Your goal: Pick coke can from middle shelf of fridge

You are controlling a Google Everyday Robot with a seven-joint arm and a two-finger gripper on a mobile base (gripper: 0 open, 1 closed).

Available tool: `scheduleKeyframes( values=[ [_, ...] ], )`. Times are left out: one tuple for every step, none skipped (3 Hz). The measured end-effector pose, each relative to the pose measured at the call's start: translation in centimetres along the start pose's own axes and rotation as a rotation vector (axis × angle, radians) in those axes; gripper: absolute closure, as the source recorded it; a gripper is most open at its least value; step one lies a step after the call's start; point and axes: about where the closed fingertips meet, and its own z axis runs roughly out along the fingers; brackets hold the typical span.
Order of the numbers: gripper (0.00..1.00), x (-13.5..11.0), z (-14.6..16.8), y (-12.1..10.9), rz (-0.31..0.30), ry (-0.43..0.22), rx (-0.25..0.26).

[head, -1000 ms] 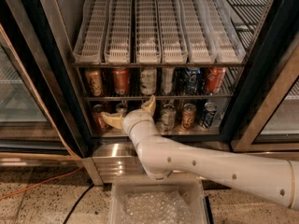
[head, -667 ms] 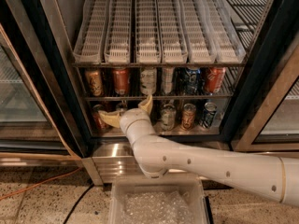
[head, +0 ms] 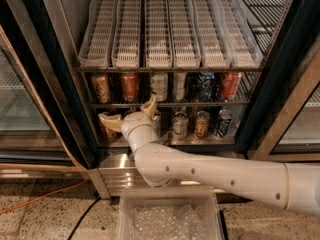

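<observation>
Approach only, no grasp yet: gripper (head: 129,115) spread wide and empty at the front bar of the middle shelf (head: 200,104) inside the fridge (head: 270,84), coke can (head: 130,86) upright just above and behind it, untouched; lifting, closing and withdrawing remain.

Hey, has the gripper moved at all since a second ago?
Yes. The open gripper has shifted left and slightly up, judged against the front bar of the middle shelf.
</observation>
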Motion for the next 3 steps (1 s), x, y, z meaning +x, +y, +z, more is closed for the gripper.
scheduleKeyframes(
  values=[
    [0.03, 0.0, 0.0, 0.0, 0.0, 0.0, 0.0],
    [0.08, 0.0, 0.0, 0.0, 0.0, 0.0, 0.0],
    [0.12, 0.0, 0.0, 0.0, 0.0, 0.0, 0.0]
  ],
)
